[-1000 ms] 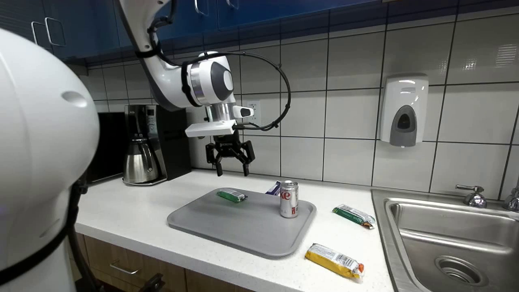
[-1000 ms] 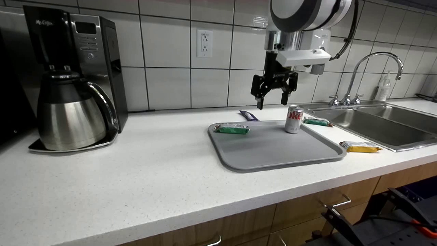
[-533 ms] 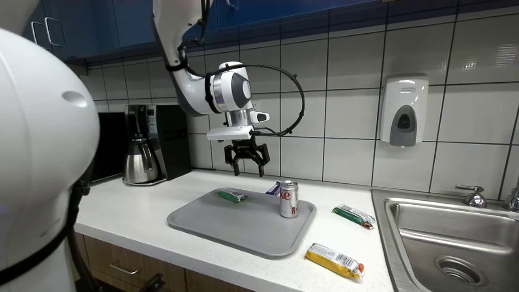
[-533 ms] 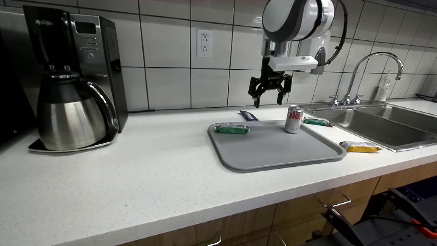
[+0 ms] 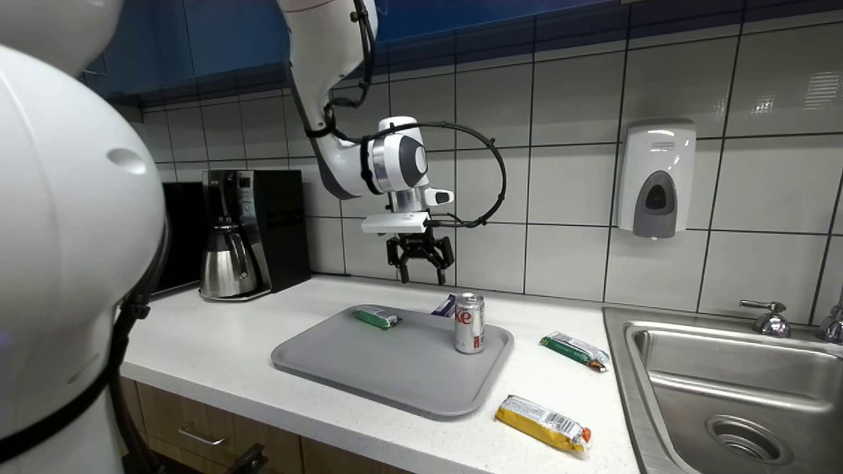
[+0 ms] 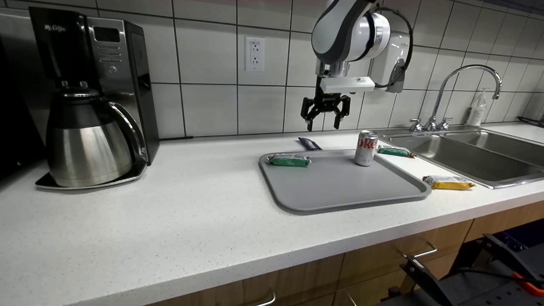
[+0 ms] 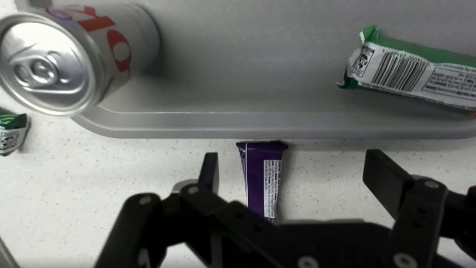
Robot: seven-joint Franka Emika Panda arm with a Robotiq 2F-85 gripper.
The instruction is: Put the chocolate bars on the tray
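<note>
My gripper (image 5: 423,276) is open and empty, held above the counter near the wall; it also shows in an exterior view (image 6: 323,125). In the wrist view, a purple bar (image 7: 260,178) lies on the counter below and between the open fingers (image 7: 292,171), nearer the left finger. Its near end is hidden by the gripper. The bar sits just behind the grey tray (image 5: 388,362). A green bar (image 5: 377,317) lies on the tray. Another green bar (image 5: 575,350) and a yellow bar (image 5: 543,423) lie on the counter between tray and sink.
A silver Coke can (image 5: 469,322) stands upright on the tray near the purple bar. The tiled wall (image 5: 494,257) is close behind. The sink (image 5: 731,395) is beside the loose bars. A coffee maker (image 6: 93,106) stands on the counter.
My open gripper has moved rightward in one exterior view and leftward in another, toward the wall and over the purple bar. The bars, can and tray have not visibly moved.
</note>
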